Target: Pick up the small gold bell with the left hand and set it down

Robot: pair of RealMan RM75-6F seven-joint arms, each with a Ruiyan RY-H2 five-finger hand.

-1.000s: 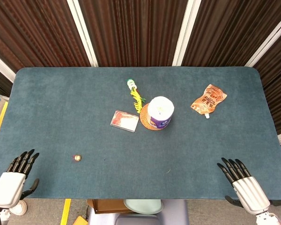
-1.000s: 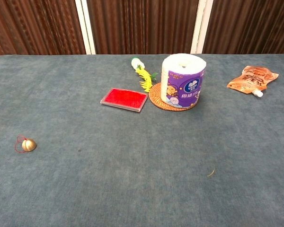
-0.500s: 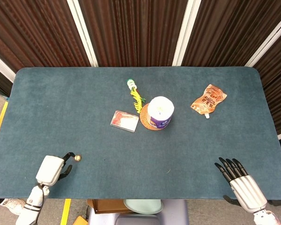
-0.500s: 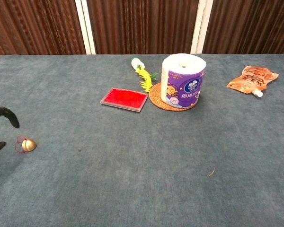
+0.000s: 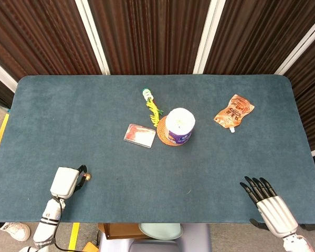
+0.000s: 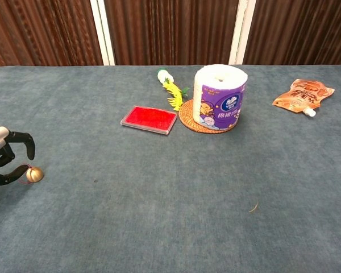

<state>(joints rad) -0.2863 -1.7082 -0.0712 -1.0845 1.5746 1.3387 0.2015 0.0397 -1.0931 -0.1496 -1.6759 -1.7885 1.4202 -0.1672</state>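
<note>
Left hand [image 6: 3, 156] moved in, fingers now open beside bell [image 6: 34, 174], touching it; bell on table [image 5: 94, 105], far left-front of paper roll [image 5: 179, 126]. Right hand [image 5: 270, 207] fingers spread, empty.

Bare table [image 5: 52, 131] surrounds the bell [image 5: 87, 177]; clutter [image 5: 173, 128] sits well apart.

The blue-carpeted table [image 5: 68, 110] carries a red flat case [image 5: 139, 135], woven coaster [image 6: 188, 121], orange pouch [image 5: 233, 111], gold bell [image 6: 34, 174], and what may be a yellow-green toy [image 5: 152, 107].

Left hand [image 6: 3, 158] at gold bell [image 6: 34, 174]
</note>
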